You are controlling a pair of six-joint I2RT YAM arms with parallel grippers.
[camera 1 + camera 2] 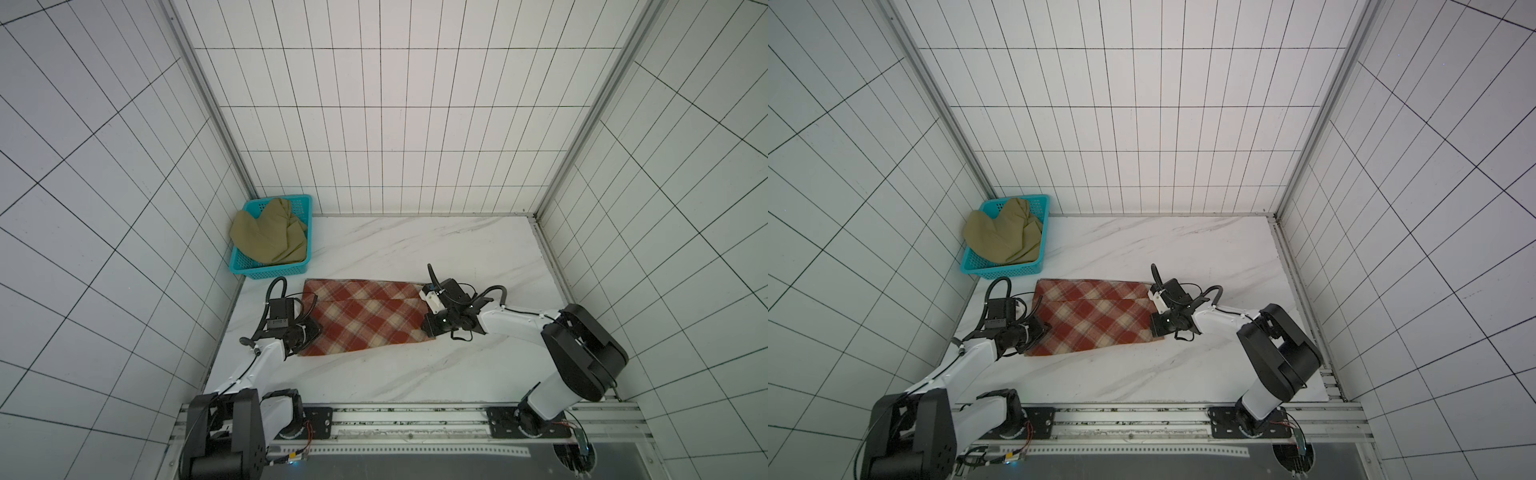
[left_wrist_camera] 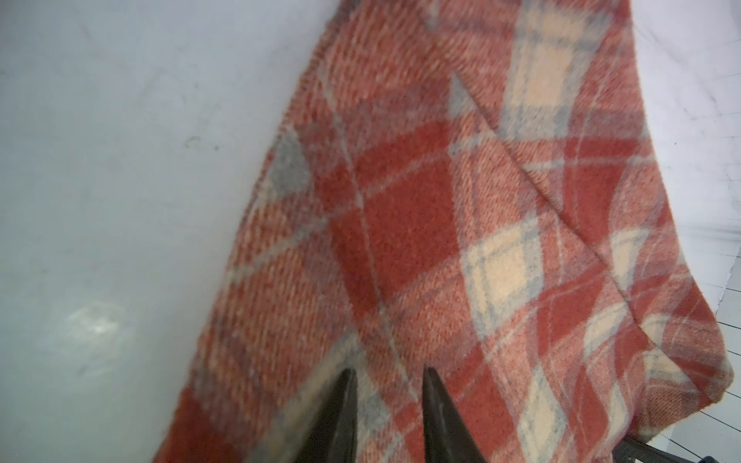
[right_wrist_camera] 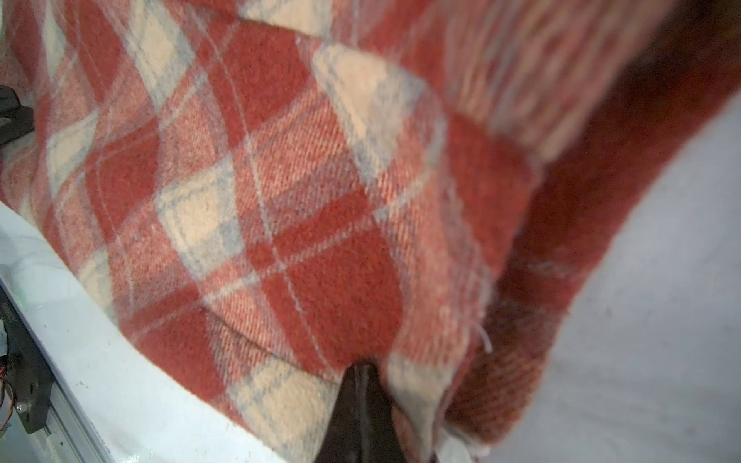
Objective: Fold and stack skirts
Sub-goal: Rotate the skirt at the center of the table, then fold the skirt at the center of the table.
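Lying on the desk (image 1: 415, 374) in both top views, the plaid skirt (image 1: 365, 316) spans left tool (image 1: 311, 331) to right tool (image 1: 429, 328); olive skirt (image 1: 266, 241) in the basket (image 1: 270, 274). Left wrist: fingers (image 2: 341, 417) apart over plaid, grip unclear. Right wrist: tool (image 3: 363, 375) clenched on plaid edge

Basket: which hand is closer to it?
Left. The left hand sits at the end of the plaid skirt nearest the basket; the right hand is at the opposite end, farther away.
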